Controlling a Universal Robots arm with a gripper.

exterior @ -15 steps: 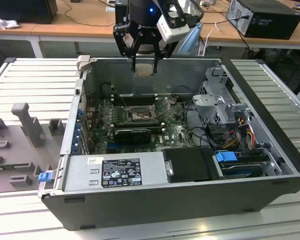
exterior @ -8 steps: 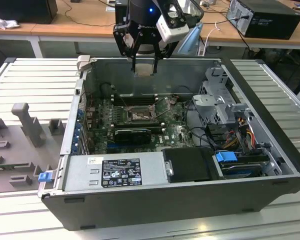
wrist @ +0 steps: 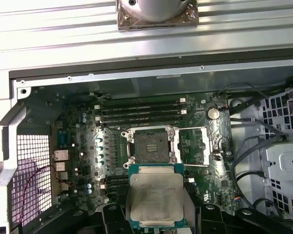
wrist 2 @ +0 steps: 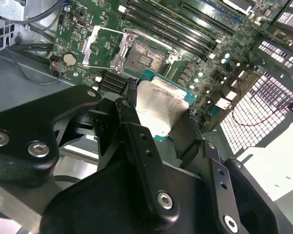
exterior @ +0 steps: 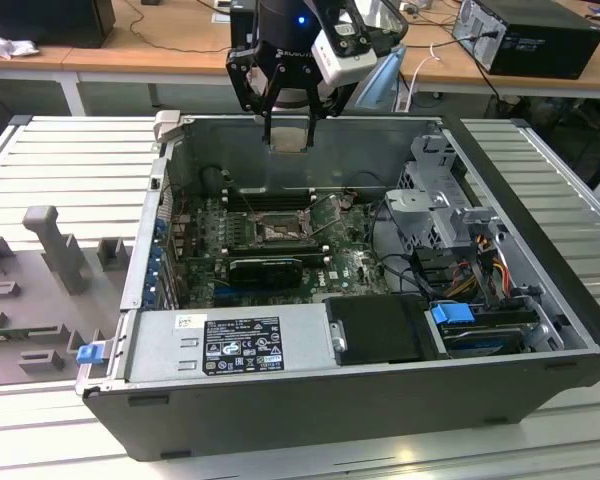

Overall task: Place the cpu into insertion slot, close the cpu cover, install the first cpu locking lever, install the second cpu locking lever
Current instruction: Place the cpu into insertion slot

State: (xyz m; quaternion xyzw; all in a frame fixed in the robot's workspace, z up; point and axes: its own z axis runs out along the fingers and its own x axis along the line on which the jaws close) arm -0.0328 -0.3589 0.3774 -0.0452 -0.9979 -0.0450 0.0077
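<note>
Hand (exterior: 290,128) with cpu (wrist: 156,195), high over case (exterior: 380,395)

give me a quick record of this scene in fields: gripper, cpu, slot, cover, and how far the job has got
gripper: shut on the cpu, above the open computer case
cpu: held in the gripper, silvery top towards both wrist views, clear of the board
insertion slot: uncovered and empty, pale contact grid exposed
cpu cover: swung open, lying to one side of the slot
progress: cpu not yet placed; cover not yet closed
</note>
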